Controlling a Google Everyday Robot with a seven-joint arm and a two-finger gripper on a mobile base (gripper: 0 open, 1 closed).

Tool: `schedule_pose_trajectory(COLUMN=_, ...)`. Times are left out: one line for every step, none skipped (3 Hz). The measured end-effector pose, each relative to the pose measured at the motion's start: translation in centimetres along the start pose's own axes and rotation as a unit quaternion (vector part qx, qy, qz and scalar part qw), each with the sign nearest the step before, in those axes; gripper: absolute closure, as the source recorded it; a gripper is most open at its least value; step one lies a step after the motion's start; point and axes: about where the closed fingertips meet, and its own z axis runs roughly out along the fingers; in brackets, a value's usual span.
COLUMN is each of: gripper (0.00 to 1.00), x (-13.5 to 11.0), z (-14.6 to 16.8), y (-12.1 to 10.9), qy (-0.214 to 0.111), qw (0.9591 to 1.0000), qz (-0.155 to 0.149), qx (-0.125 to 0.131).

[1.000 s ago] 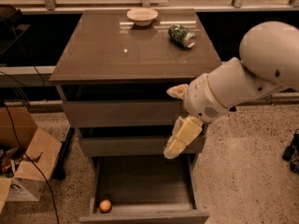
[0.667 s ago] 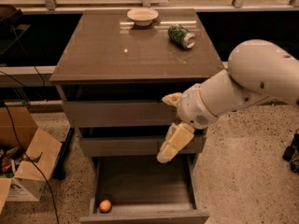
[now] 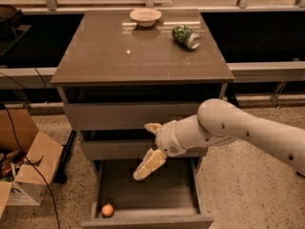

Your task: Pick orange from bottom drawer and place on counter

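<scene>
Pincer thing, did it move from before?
Yes. Against the counter, the pincer moved left and down. It hangs open above the bottom drawer, up and right of the orange.

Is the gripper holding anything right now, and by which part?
Nothing is held. The gripper hangs open over the bottom drawer; the orange lies untouched on the drawer floor, near its front left corner as seen.

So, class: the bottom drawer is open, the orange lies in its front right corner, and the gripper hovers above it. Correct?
No: the camera view shows the orange in the front left corner of the open bottom drawer; the gripper does hover above it, jaws open.
</scene>
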Motion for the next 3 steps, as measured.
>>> schedule_pose_trajectory(gripper=0.0, x=0.8, z=0.7, y=-0.2, qy=-0.002, qw=1.0, qz=0.008, qx=-0.004)
schedule_pose_trajectory(gripper=0.0, x=1.3, z=2.2, y=-0.1, qy=0.006, qw=0.9998, qz=0.02, qx=-0.006)
schedule_pose_trajectory(gripper=0.0, x=2.4, z=6.2, y=-0.8, qy=-0.02, qw=0.999, qz=0.036, qx=-0.019)
